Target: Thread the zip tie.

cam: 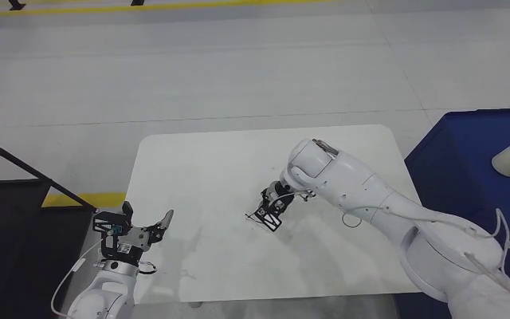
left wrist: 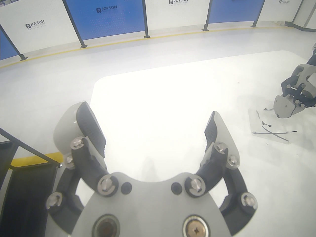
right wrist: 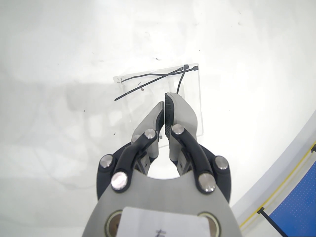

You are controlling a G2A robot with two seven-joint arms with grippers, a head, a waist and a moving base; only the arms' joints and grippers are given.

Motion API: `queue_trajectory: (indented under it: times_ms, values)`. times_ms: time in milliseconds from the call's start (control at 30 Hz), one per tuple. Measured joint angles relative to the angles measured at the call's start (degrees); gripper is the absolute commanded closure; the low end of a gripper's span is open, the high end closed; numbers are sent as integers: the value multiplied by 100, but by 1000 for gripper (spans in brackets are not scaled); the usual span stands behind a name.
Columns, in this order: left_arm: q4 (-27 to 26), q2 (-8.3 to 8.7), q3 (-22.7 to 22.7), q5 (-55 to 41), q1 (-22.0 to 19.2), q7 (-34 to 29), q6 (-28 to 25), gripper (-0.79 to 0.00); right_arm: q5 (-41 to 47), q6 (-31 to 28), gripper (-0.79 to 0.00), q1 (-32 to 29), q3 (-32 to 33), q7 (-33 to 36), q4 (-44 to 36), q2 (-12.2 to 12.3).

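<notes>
- The left arm sits at the lower left of the top view, its left gripper [cam: 147, 214] held over the near left edge of the white table [cam: 207, 167].
- The right arm comes in from the lower right and bends down to the middle of the table. The right gripper [cam: 269, 214] is low over a clear sheet [right wrist: 192, 104].
- The table has rounded corners and stands on a pale floor. Blue and white fence panels [left wrist: 103, 13] ring the room behind a yellow floor line [left wrist: 98, 45].
- The left gripper [left wrist: 148, 114] is spread wide and holds nothing.
- The right gripper [right wrist: 166, 99] has its tips pressed together.
- The black zip tie [right wrist: 181, 80] is held in the right gripper's tips, above the sheet at the middle of the table.
- Two other ties [right wrist: 148, 81] lie crossed on the sheet below it.
</notes>
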Motion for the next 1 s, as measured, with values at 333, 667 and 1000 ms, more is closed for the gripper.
queue_trajectory:
  times_ms: [333, 667, 1000]
  values:
    - [0, 0, 0, 0, 0, 0, 0, -785, 12, 0, -62, 35, 0, 0, 337, -212]
    - [0, 0, 0, 0, 0, 0, 0, -785, -124, 0, -95, -20, 0, 0, 817, -602]
    - [0, 0, 0, 0, 0, 0, 0, -785, -339, 0, -86, -21, 0, 0, 1493, -1036]
